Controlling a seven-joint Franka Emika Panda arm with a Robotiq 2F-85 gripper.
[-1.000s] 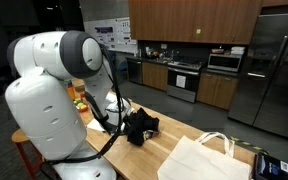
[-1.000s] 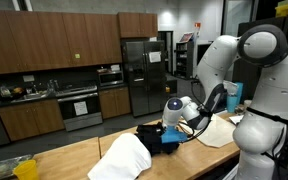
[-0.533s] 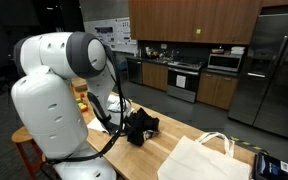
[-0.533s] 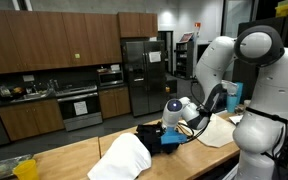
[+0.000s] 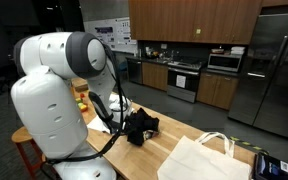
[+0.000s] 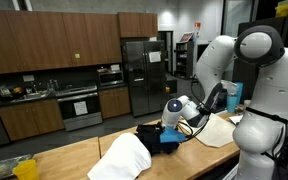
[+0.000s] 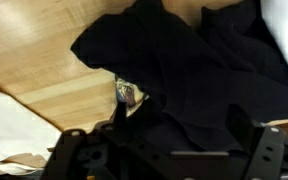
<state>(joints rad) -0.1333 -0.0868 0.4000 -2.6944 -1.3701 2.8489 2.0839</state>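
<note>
Indoors — wooden countertop (image 7: 44,75) before kitchen cabinets (image 5: 189,18) bears a black cloth (image 7: 194,80); end effector (image 7: 169,150) released, jaws wide, above it.

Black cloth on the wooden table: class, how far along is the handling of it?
Done: the black cloth lies crumpled on the table. In hand: the pincer hovers close over it, jaws wide apart, gripping nothing. Left: probably moving away from the cloth, since no grip shows.
</note>
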